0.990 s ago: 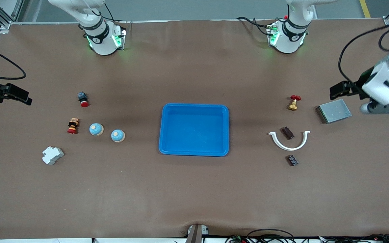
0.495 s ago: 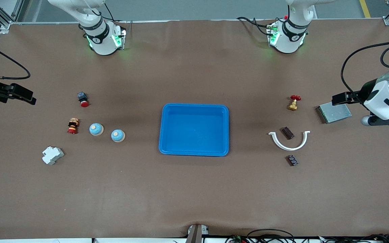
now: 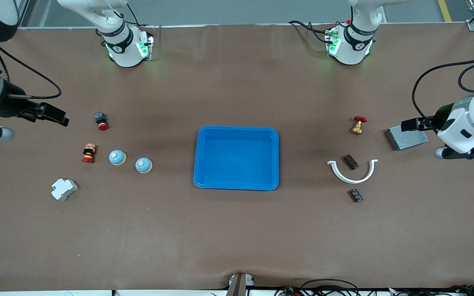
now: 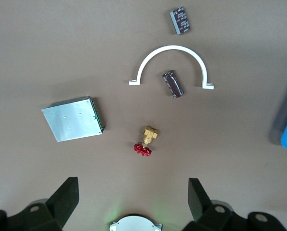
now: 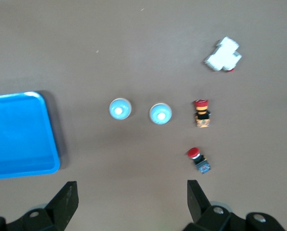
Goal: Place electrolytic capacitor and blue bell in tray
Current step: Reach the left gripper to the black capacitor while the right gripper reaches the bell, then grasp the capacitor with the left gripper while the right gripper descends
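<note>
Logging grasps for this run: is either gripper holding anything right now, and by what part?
Nothing is held. Left gripper and right gripper are both open and empty.

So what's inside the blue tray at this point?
Nothing: the tray shows bare blue floor in the front view. Both blue bells and the capacitors are on the table. No part of its floor is covered.

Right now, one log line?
shallow bright-blue plastic tray: empty | left gripper: open, over grey metal box | right gripper: open, aloft
</note>
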